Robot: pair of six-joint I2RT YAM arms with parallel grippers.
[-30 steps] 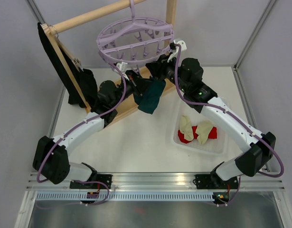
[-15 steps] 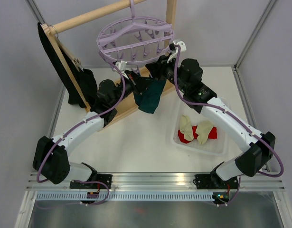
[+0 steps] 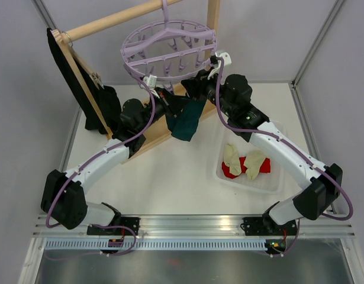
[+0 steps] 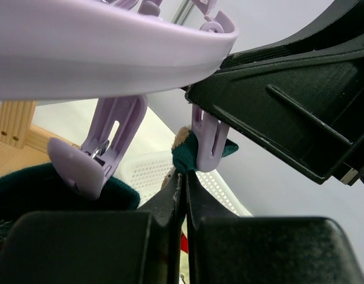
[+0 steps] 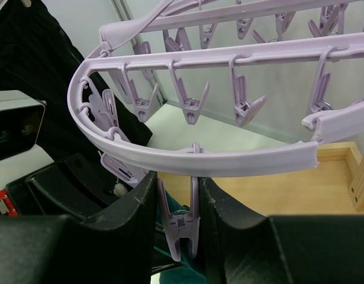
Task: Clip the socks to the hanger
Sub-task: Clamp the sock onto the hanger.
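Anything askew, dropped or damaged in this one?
Nothing stands out. The hanger hangs from the wooden rack, the left gripper pinches the teal sock at a clip that the right gripper is closed on, and the other socks lie in the white bin.

the hanger (image 3: 168, 56) hook runs off the top edge.

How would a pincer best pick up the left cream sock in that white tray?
Pinch the cream sock across its narrow middle, coming straight down: it lies flat, partly over the red sock, and the walls of the tray probably block sideways approaches.
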